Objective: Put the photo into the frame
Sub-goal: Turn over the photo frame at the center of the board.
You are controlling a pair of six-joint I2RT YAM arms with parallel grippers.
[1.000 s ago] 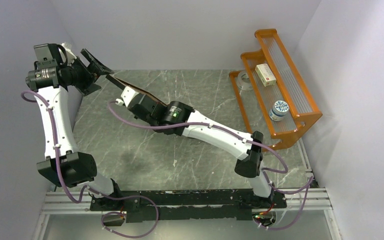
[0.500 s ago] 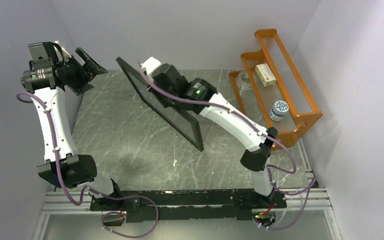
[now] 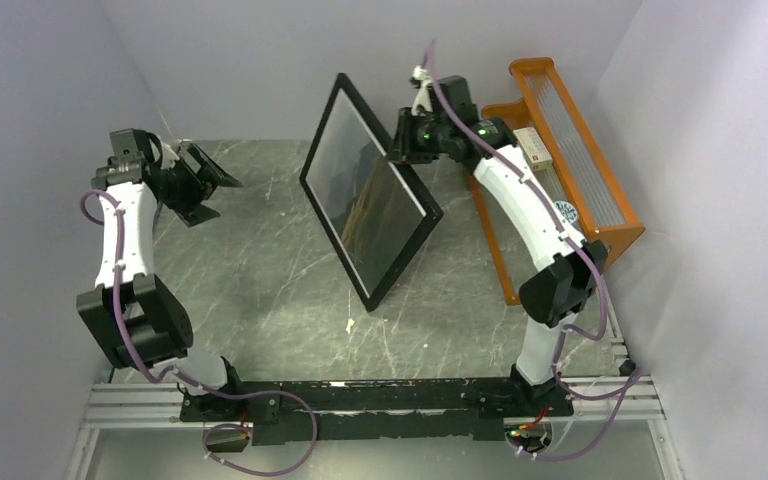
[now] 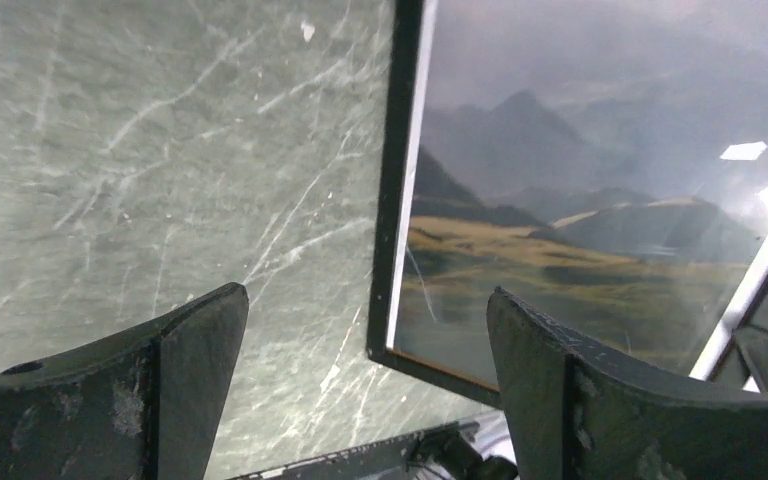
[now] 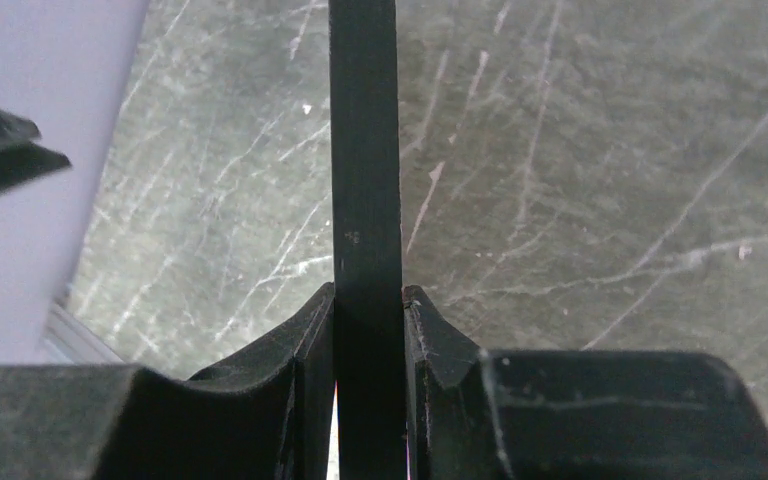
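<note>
Nearest the arm bases, a small white scrap (image 3: 349, 325) lies on the grey marbled table (image 3: 260, 270). Just beyond it hangs the lowest corner of the frame (image 3: 338, 243); whether that corner touches the tabletop cannot be told. The frame stands on edge over the middle of the table, steeply tilted, its black front and clear pane turned toward the left arm. The photo (image 3: 375, 205) sits inside the border behind the pane, showing misty dark mountains above yellow-green hills. In the left wrist view a thin pale strip runs between the print and the black border. To the left, well apart from the frame, the left gripper (image 3: 212, 190) hovers above the table with its fingers spread wide and nothing between them, pointing at the pane. Farther back, at the frame's upper right edge, the right gripper (image 5: 368, 292) is clamped on the thin black border, one finger pressed flat against each face, and the right arm reaches up to it from the right base. Against the right wall stands an orange rack (image 3: 610, 235) with stepped shelves, holding a small white box (image 3: 531, 148) on an upper shelf and a round tin (image 3: 560, 220) on the same shelf.
</note>
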